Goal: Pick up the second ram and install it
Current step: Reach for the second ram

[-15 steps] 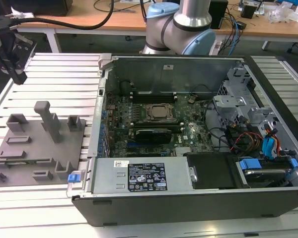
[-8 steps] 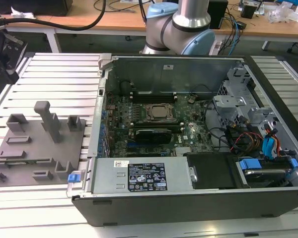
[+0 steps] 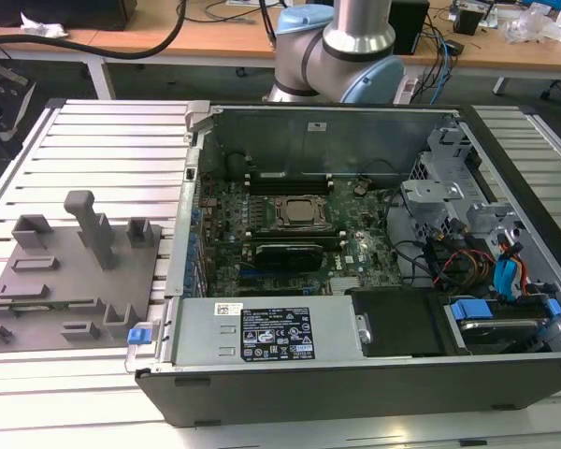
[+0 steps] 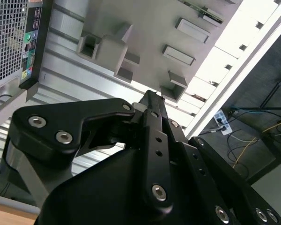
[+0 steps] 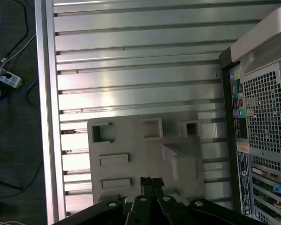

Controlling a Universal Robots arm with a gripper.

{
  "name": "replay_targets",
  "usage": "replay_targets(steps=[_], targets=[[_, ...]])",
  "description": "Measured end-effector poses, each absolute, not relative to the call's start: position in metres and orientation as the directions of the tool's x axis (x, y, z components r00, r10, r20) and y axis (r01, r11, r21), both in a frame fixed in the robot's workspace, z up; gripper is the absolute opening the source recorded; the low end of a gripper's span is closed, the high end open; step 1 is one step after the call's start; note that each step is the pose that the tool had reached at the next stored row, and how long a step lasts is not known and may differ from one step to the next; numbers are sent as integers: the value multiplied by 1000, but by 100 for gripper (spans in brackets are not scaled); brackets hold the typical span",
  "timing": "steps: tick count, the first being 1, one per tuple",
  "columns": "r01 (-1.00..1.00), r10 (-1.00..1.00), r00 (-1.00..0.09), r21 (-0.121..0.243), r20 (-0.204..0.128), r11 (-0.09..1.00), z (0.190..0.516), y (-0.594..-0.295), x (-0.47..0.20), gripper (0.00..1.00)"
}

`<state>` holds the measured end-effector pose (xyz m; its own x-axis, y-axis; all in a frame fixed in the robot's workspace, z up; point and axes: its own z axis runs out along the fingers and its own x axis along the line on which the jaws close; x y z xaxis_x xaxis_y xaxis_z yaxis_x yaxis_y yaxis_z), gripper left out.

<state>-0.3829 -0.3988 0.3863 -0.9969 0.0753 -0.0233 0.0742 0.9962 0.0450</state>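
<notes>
One pincer [image 5: 151, 182] hangs over the near edge of the grey tray [image 5: 131, 140], closed tip to tip with nothing seen between. Beyond its tips, at the tray's far end, lies a thin green-edged stick, judged to be the ram [image 4: 207, 15]. The case [image 5: 267, 117] stands well off to the pincer's side.

1. Part the pincer before descending.
2. Square it across the ram's flat faces, near mid-length.
3. Grip the board edges, not the chips.
4. Lift straight out of the holder, without tilt.

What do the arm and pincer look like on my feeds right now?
The arm is a silver metal tube with pale blue joint caps. The pincer is matte black, built of flat angular links fastened with shiny silver screws.
</notes>
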Motion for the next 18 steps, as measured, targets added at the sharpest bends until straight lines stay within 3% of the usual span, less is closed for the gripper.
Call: replay_targets(steps=[10, 18], targets=[[74, 75, -997, 45, -23, 996, 386, -401, -394, 11], [74, 75, -997, 45, -23, 996, 385, -426, -394, 11]])
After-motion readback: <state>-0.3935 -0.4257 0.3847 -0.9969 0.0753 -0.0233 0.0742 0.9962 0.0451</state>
